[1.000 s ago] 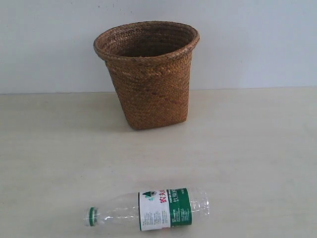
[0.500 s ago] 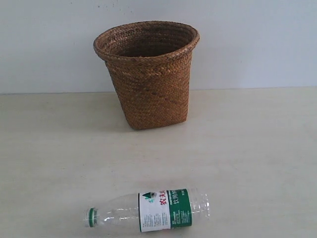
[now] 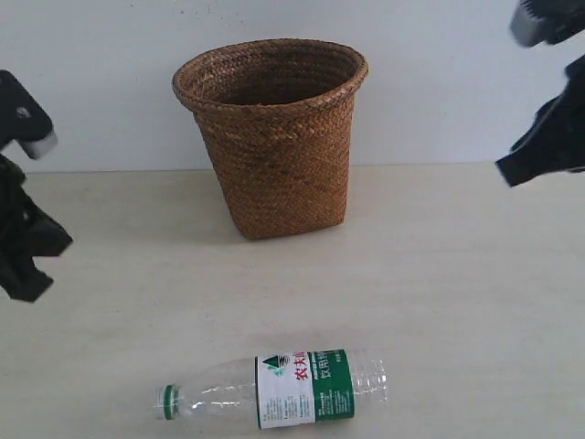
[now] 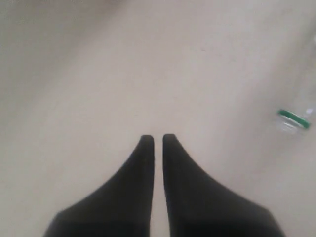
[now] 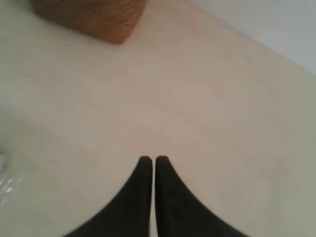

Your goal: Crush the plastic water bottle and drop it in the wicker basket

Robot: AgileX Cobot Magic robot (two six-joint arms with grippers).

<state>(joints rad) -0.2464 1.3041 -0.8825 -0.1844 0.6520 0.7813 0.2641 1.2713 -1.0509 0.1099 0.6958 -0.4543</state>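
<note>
Plastic water bottle (image 3: 274,389) lies flat, well apart from left gripper (image 4: 155,139) and right gripper (image 5: 151,160), both pinched together.

The fixed camera is facing the wall (image 3: 91,91) from the near side of the table (image 3: 457,302), tilting slightly down, bottle (image 3: 274,391) closest, basket (image 3: 271,137) behind. The left wrist camera is peering closely down over the left gripper (image 4: 154,138), sharing only the bottle's cap (image 4: 293,118). The right wrist camera is looking down past the right gripper (image 5: 150,159), sharing the basket's base (image 5: 91,17).
</note>
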